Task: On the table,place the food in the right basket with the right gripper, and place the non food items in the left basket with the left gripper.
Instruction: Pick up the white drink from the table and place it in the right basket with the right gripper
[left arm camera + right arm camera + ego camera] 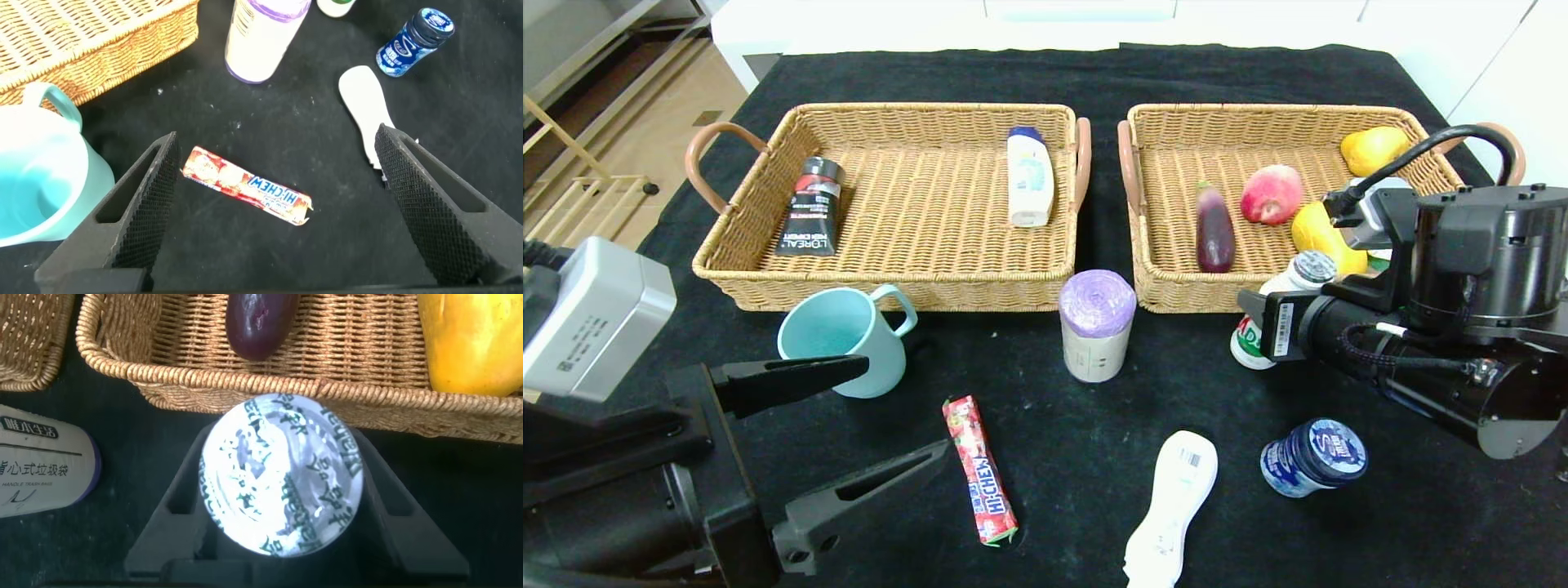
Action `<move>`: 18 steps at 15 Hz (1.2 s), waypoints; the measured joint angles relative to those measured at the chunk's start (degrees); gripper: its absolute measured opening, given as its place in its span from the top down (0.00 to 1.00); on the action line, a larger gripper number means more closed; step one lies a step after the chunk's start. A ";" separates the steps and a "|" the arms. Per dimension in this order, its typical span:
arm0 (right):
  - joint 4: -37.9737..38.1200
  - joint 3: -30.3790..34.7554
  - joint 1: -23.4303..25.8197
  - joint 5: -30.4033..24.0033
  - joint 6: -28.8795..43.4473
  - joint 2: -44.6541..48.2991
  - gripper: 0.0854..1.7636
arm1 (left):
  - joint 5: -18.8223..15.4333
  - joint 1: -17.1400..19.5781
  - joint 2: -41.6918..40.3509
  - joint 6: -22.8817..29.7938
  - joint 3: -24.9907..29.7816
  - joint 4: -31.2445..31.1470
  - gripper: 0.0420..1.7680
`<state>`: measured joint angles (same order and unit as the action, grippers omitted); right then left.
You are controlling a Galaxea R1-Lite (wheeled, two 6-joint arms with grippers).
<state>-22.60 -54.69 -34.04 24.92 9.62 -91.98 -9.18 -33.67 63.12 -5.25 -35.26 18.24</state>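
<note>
Black cloth covers the desk [1094, 82], and two wicker baskets stand side by side at its far half. The right gripper [282, 531] is low, just in front of the right basket [1176, 286], and its two fingers are on both sides of the white milk bottle [1278, 314]. They look pressed against the bottle, which stands upright on the desk with its foil cap [282, 474] toward the wrist camera. The left gripper [866, 416] hangs above the near left part of the desk with its fingers wide apart and nothing between them. The teal mug [845, 339] is just beside it, and the red candy stick [980, 469] lies below it. The left basket [890, 286] is behind the mug.
</note>
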 joint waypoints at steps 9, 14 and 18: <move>0.22 0.15 0.06 -0.17 -0.20 0.13 0.51 | 0.00 -0.09 0.02 -0.09 0.26 -0.02 0.03; 3.17 -0.18 -0.52 -0.41 -1.05 3.25 0.51 | -0.21 -0.09 0.05 -0.17 0.37 0.00 0.03; 7.95 -0.33 -2.29 -0.26 -1.07 7.94 0.51 | -0.16 -0.09 0.02 -0.17 0.45 0.17 0.03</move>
<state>-14.65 -55.02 -36.33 24.66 8.55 -84.04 -9.34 -33.76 63.15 -5.42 -34.80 18.41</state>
